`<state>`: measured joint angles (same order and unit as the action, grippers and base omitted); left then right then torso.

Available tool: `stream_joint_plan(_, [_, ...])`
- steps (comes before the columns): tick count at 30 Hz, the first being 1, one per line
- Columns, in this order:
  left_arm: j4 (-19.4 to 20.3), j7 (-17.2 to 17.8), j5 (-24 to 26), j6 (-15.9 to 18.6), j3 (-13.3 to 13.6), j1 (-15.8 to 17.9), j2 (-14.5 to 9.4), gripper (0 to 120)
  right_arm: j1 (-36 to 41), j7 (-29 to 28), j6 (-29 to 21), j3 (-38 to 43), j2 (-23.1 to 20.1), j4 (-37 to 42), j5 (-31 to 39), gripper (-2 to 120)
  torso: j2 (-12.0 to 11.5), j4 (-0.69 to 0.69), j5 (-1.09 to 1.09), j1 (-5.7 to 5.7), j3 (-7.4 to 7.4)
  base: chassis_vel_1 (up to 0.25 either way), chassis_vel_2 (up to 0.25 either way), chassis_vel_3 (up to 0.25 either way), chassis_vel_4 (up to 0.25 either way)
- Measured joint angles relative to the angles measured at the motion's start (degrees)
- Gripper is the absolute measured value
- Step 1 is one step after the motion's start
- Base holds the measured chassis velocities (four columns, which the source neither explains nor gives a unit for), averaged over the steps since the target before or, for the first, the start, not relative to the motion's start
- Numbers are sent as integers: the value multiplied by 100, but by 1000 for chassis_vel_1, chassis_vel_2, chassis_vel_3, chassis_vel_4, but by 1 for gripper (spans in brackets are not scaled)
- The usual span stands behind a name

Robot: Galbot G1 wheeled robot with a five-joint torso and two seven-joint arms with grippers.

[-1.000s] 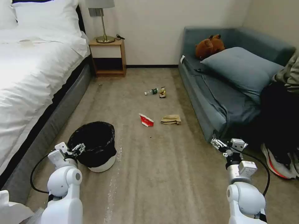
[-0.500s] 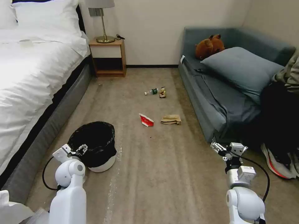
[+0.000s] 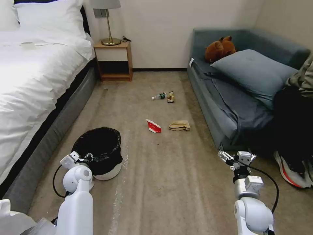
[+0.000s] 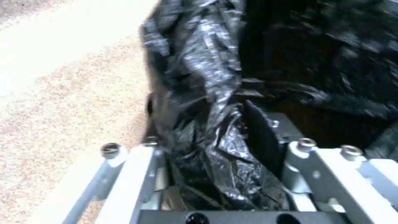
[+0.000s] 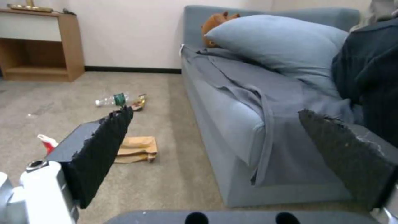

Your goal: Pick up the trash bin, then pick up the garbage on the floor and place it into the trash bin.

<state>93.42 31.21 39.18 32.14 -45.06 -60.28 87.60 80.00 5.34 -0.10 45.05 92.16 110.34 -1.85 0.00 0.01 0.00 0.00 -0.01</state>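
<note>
Head view: your left tool (image 3: 87, 156) sits at the near-left rim of the trash bin (image 3: 107, 171) on the floor; garbage (image 3: 153, 126) lies farther right. Left wrist view: its fingers (image 4: 261, 137) straddle the bag-lined rim, apparently closed on it. Right wrist view: your right tool (image 5: 215, 146) gapes wide, empty.

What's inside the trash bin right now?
In the trash bin, only the crinkly black bag shows; its bottom is too dark to see. The left claw straddles the near rim. All four litter pieces lie on the carpet.
</note>
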Motion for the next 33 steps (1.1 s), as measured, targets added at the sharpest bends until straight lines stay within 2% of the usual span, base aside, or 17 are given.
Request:
stream_joint_plan(2, [0,-4,-5,-2,-9,-22,-5,22,-4,-24,29,-1,-1,-18,-14,100,0,-1,0,0,0,0,0,0,0])
stream_joint_plan(6, [0,-10,-10,-5,-13,-40,-8,14,-3,-29,43,-4,-2,-24,-14,100,0,0,0,0,0,0,0,0,0])
stream_joint_plan(8, [18,-19,-37,-5,-14,-74,-10,3,0,-34,58,-2,-2,-30,-14,100,0,0,0,0,0,0,0,0,0])
stream_joint_plan(15, [196,-138,-290,177,-10,-201,-52,3,-14,-75,104,11,-2,-41,-10,100,-1,-2,-6,0,1,0,0,0,0])
stream_joint_plan(18, [608,-326,-612,398,-60,-362,-146,2,-39,-134,176,-6,-2,-53,97,100,-1,-2,-4,0,2,0,0,0,0])
stream_joint_plan(19, [608,-326,-612,398,-60,-362,-146,2,-39,-134,176,-6,-2,-53,97,100,-1,-2,-4,0,2,0,0,0,0])
stream_joint_plan(20, [846,-467,-844,472,-99,-448,-204,2,-47,-142,188,-54,-2,-52,207,100,-1,-1,-3,0,2,0,0,0,0])
stream_joint_plan(21, [846,-467,-844,472,-99,-448,-204,2,-47,-142,188,-54,-2,-52,207,100,-1,-1,-3,0,2,0,0,0,0])
stream_joint_plan(24, [1405,-820,-1318,616,-163,-662,-421,2,-99,-98,370,-144,-2,-94,356,100,-1,-2,0,0,1,0,0,0,0])
stream_joint_plan(25, [1405,-820,-1318,616,-163,-662,-421,2,-99,-98,370,-144,-2,-94,356,100,-1,-2,0,0,1,0,0,0,0])
stream_joint_plan(27, [1670,-1003,-1433,700,-218,-766,-544,2,-169,-51,560,-187,-10,-161,324,100,-1,0,-1,0,1,0,0,0,0])
stream_joint_plan(33, [1790,-1178,-1611,677,-317,-761,-608,2,-233,20,696,-221,-36,-236,305,100,-1,-1,0,0,1,0,0,0,0])
